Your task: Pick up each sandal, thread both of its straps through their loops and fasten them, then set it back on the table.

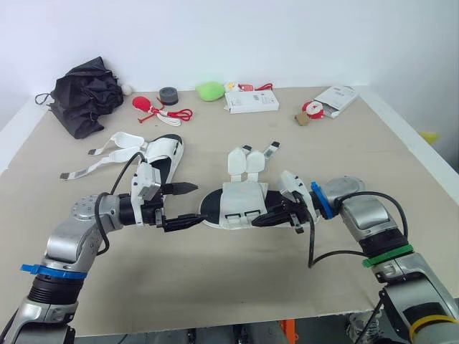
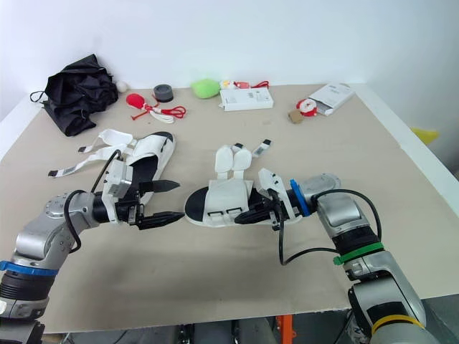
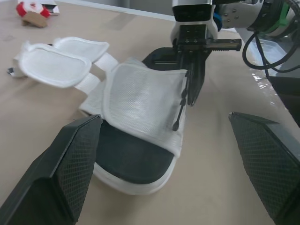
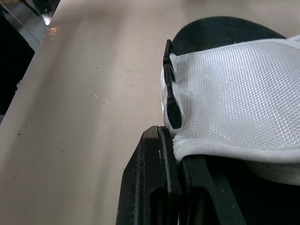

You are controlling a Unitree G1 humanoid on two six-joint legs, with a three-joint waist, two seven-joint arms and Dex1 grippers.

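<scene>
Room: your bare table [image 1: 215, 276] spans the lower frame.
Left gripper [image 1: 193, 203]: wide, at sandal [image 1: 240, 204] left end.
Right gripper [image 1: 258, 221]: pinching sandal's mesh.
Backdrop: white wall [image 1: 301, 36].

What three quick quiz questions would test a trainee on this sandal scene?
1. True or false: the left gripper is open.
2. The right gripper is shut on: A nothing, B the near sandal's mesh flap, C a bottle?
3. How many sandals are on the table?
Key: 1 true; 2 B; 3 two, the near sandal and the far sandal.
</scene>
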